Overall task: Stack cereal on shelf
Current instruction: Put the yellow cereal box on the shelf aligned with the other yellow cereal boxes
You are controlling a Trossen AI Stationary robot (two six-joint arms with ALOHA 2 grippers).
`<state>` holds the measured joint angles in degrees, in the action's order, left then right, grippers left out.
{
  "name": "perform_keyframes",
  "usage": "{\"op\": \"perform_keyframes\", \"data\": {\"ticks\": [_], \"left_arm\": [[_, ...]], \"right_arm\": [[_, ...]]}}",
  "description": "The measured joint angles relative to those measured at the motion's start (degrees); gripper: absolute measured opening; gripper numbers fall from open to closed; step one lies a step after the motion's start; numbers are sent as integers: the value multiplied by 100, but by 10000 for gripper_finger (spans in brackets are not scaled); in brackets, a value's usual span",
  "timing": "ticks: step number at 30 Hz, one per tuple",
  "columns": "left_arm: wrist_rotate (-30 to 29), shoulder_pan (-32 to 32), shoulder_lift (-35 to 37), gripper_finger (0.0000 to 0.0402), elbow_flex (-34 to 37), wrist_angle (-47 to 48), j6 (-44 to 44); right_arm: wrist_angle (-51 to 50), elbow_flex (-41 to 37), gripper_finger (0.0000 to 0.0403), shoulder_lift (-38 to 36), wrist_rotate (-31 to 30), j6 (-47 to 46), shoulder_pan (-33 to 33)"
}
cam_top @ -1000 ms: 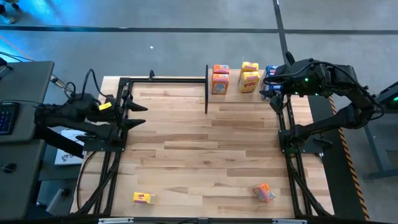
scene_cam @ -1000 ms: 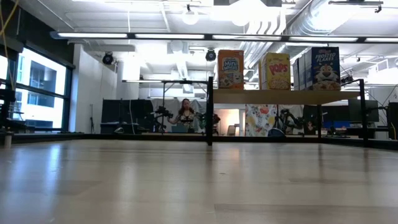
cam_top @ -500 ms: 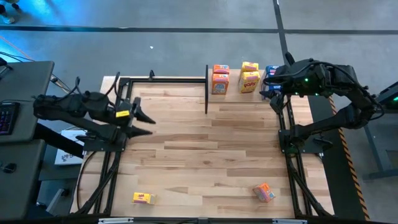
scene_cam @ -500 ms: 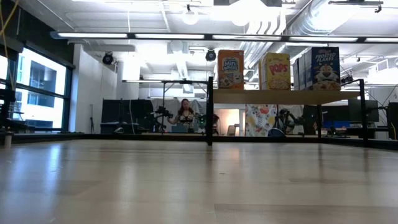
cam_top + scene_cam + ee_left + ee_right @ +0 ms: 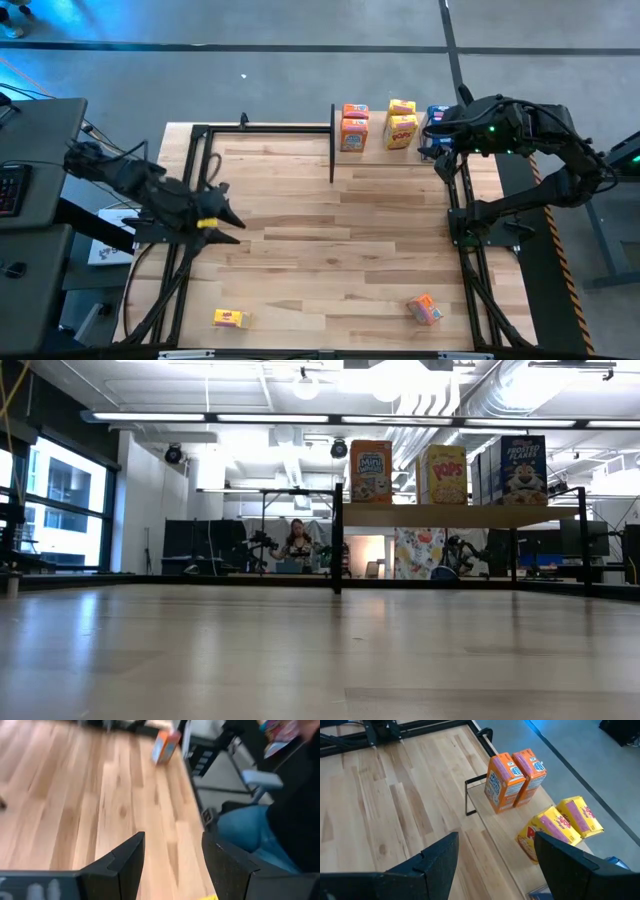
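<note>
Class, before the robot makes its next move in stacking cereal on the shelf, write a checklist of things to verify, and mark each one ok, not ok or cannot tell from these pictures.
1. Left claw empty, fingers apart: ok.
2. Right claw empty, open over the shelf: ok.
3. Orange boxes, yellow boxes and blue boxes upright on the shelf: ok.
4. All cereal shelved: not ok; a yellow box and an orange box lie on the tabletop.
5. Free shelf space for them: cannot tell.
6. Room beyond the table empty: not ok; a person sits there.
</note>
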<state>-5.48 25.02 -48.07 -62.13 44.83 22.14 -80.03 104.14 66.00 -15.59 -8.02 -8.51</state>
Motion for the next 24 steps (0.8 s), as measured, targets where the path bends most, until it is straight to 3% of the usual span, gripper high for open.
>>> {"op": "perform_keyframes", "data": {"ticks": [15,24], "left_arm": [[-109,1372,-902,186,0,645,2146],[13,1641,-1390,186,0,615,2875]], "right_arm": [[13,0,252,2,-2,-236,0],[14,0,252,2,-5,-500,1]]}}
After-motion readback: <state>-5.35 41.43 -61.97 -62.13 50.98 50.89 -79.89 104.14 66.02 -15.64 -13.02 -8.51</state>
